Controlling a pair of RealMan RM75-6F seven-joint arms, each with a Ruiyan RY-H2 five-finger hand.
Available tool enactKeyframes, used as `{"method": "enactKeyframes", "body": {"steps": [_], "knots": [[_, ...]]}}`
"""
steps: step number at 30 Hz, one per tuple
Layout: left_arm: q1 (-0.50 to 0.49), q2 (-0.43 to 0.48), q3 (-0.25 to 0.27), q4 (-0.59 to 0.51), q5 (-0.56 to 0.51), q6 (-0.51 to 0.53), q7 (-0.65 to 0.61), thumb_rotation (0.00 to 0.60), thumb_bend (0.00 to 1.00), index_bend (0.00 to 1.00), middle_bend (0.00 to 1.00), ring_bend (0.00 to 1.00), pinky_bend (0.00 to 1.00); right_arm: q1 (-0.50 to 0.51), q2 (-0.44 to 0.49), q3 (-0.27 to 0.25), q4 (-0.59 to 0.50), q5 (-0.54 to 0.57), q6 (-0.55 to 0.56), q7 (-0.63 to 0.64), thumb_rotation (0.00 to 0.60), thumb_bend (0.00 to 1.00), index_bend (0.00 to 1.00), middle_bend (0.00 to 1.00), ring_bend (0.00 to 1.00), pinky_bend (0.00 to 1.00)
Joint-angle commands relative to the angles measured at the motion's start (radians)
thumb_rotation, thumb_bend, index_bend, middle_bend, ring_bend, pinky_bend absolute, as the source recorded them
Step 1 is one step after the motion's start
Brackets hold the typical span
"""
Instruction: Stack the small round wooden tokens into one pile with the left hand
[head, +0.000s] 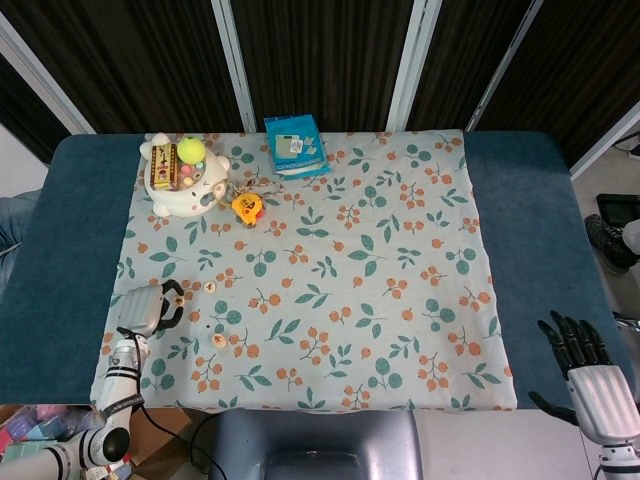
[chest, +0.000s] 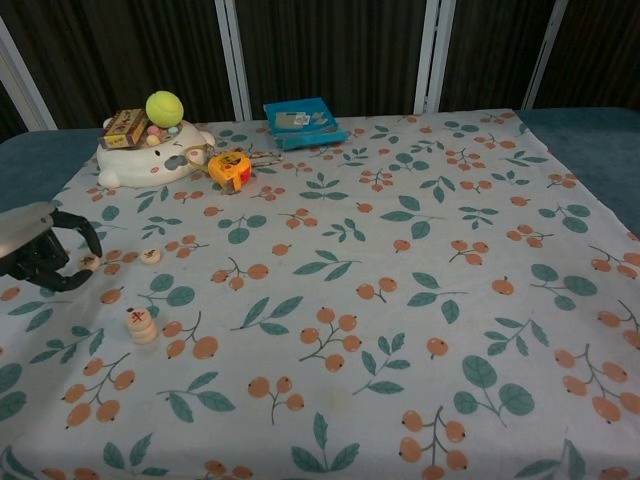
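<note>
Between left hand's fingertips (chest: 88, 243): token (chest: 90, 263) (held).

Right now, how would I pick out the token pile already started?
Look at the floral cloth, near its front left edge. The token pile stands just in front of the left hand. Unlike the single flat token behind it, it is several tokens high.

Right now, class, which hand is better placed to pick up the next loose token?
Left. The left hand is right beside the loose token and near the pile; the right hand is at the table's near right corner.
</note>
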Motion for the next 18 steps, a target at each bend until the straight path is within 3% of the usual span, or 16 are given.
{"method": "enactKeyframes", "body": {"steps": [1,8,12,18], "knots": [[0.024,0.062,0.015,-0.126,0.057,0.044,-0.026,0.600,0.40,0.51,1.00,1.00,1.00,0.000,-0.001,-0.001,0.000,-0.001,-0.001,-0.003,0.600,0.21,0.00,0.00,0.00,0.03],[0.052,0.127,0.087,-0.313,0.165,0.094,0.006,0.600,0.40,0.51,1.00,1.00,1.00,0.001,-0.002,-0.005,0.000,-0.008,-0.002,-0.006,0.600,0.20,0.00,0.00,0.00,0.03],[0.060,0.113,0.121,-0.339,0.202,0.110,0.037,0.600,0.40,0.51,1.00,1.00,1.00,0.000,-0.001,-0.007,0.002,-0.012,0.001,-0.001,0.600,0.20,0.00,0.00,0.00,0.03],[0.051,0.073,0.119,-0.312,0.177,0.099,0.080,0.600,0.40,0.50,1.00,1.00,1.00,-0.001,0.003,-0.008,0.004,-0.016,0.007,0.011,0.600,0.20,0.00,0.00,0.00,0.03]]}}
